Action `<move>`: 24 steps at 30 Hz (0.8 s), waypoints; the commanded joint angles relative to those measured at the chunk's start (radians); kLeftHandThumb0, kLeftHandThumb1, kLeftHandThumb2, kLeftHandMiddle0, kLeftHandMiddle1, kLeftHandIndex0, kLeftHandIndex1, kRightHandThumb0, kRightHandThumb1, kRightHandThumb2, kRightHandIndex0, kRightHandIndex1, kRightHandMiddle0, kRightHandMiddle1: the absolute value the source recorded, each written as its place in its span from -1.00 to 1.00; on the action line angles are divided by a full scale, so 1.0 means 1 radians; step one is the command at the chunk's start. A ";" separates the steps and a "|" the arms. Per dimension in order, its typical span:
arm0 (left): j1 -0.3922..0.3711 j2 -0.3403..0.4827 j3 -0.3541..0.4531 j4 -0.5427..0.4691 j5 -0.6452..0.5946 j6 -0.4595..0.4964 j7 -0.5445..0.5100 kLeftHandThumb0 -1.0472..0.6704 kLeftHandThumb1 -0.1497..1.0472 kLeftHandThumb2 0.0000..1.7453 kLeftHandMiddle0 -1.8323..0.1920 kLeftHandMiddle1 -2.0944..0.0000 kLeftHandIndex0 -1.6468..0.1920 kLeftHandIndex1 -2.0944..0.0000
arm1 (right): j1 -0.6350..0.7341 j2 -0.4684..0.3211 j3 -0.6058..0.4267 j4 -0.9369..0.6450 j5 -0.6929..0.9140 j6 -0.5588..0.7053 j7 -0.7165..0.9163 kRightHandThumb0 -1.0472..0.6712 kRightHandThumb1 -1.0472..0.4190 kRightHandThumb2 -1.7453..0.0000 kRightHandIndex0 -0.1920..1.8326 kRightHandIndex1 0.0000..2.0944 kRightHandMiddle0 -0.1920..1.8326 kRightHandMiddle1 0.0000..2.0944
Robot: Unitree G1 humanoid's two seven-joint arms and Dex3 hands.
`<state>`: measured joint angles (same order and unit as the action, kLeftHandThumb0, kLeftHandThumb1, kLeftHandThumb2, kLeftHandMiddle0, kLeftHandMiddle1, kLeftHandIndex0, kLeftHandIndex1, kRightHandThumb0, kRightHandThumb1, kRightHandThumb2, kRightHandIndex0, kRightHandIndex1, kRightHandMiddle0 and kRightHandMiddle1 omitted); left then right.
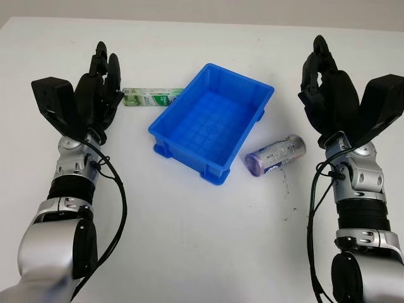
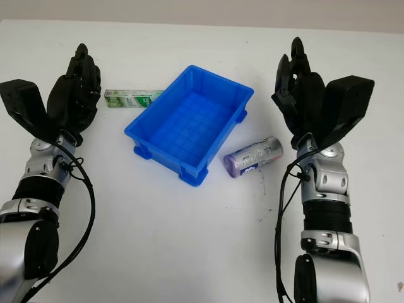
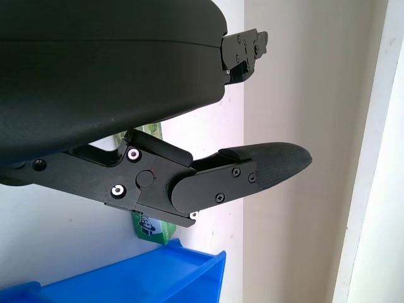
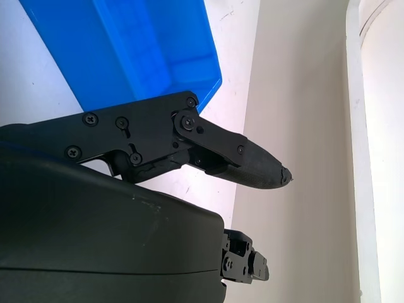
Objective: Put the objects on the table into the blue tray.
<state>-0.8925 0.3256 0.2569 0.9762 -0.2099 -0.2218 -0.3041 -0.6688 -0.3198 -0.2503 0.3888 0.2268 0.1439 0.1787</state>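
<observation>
Left eye view: blue tray [image 1: 211, 120] unfilled.

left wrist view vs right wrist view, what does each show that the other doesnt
Left wrist view alone: the open left hand, with a green-and-white box behind it, beside the tray.
Right wrist view alone: the open right hand.
Both: a corner of the blue tray, the white table and the pale wall beyond.

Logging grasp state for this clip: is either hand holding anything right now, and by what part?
Nothing is held. The left hand is open beside the green pack; the right hand is open beyond the can.
</observation>
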 commanded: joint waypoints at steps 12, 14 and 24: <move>-0.003 0.002 -0.005 -0.008 0.009 -0.006 0.005 -0.61 1.00 -0.26 1.00 1.00 1.00 1.00 | 0.022 -0.066 0.014 -0.116 -0.031 0.029 0.050 -0.43 -1.00 0.28 -0.99 -0.99 -0.99 -0.99; 0.004 0.007 -0.005 -0.012 0.011 -0.009 0.006 -0.61 1.00 -0.27 1.00 1.00 1.00 1.00 | 0.040 -0.123 0.038 -0.196 -0.094 0.024 0.059 -0.41 -1.00 0.51 -0.91 -0.95 -0.91 -0.95; 0.002 0.004 0.000 -0.014 0.002 -0.001 -0.003 -0.61 1.00 -0.26 1.00 1.00 1.00 1.00 | 0.141 -0.401 0.060 -0.585 -0.317 0.057 0.179 -0.17 -0.60 0.97 -0.49 -0.77 -0.52 -0.71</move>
<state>-0.8918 0.3262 0.2527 0.9748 -0.2053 -0.2249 -0.3040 -0.5505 -0.6852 -0.1968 -0.1459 -0.0675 0.2100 0.3512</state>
